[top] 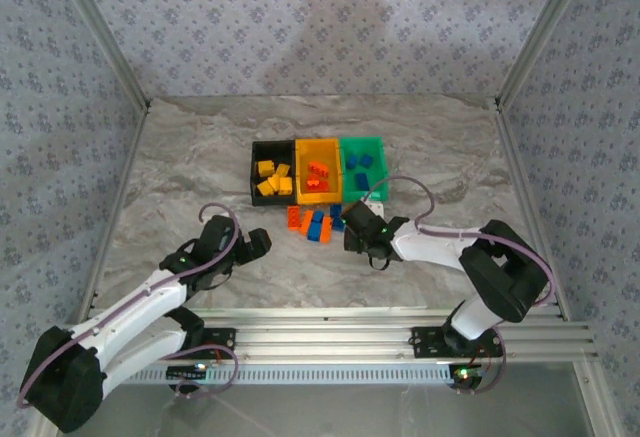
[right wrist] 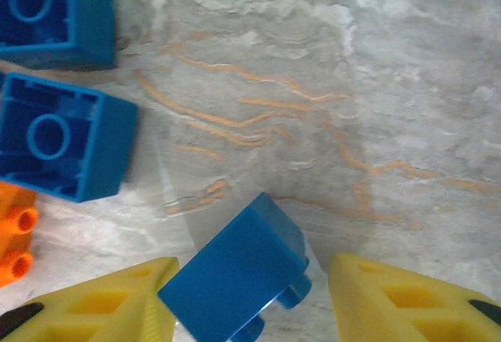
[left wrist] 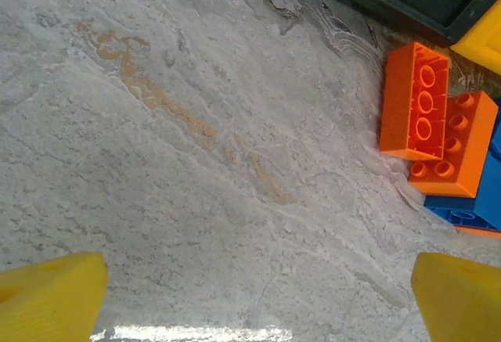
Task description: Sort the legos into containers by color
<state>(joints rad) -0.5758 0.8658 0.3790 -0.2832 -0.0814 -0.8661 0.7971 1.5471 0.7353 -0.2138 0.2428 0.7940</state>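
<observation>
Grey veined table — black bin, yellow-orange bin, green bin — blue brick, orange brick.

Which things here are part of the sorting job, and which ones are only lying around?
Part of job: loose legos, binned legos, black bin, yellow-orange bin, green bin.
Only surroundings: marble table, aluminium rails, patterned walls.

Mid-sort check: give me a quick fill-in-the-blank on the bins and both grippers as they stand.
1. The black bin holds only ___ bricks.
2. The brick between the fingers of the right gripper is ___.
3. The bin holding blue bricks is ___.
4. The left gripper is ___, with nothing between its fingers.

Missing words: yellow; blue; green; open.
</observation>
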